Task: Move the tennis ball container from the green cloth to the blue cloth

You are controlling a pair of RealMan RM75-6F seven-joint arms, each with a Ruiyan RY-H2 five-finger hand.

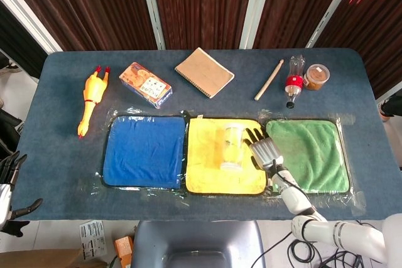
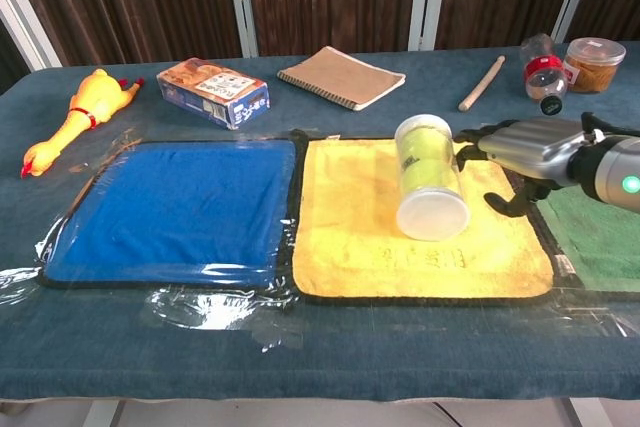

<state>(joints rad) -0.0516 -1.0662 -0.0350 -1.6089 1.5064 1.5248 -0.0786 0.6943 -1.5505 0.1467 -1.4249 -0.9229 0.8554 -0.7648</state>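
Note:
The tennis ball container [image 1: 232, 147], a clear tube with yellow balls and a white lid, lies on its side on the yellow cloth [image 1: 207, 161], its lid [image 2: 432, 215] facing the front edge. My right hand [image 1: 266, 150] is just right of it with fingers stretched toward its side; I cannot tell whether they touch, and nothing is gripped. The chest view shows the hand [image 2: 525, 152] beside the container [image 2: 428, 162]. The green cloth [image 1: 311, 152] is bare, and so is the blue cloth [image 1: 144, 150]. My left hand [image 1: 7, 187] hangs off the table's left edge, fingers apart.
Along the back lie a rubber chicken [image 1: 91, 97], a printed box [image 1: 145, 84], a brown notebook [image 1: 204, 72], a wooden stick [image 1: 269, 80], a red-labelled bottle [image 1: 294, 81] and a jar [image 1: 316, 76]. Clear plastic film edges the three cloths.

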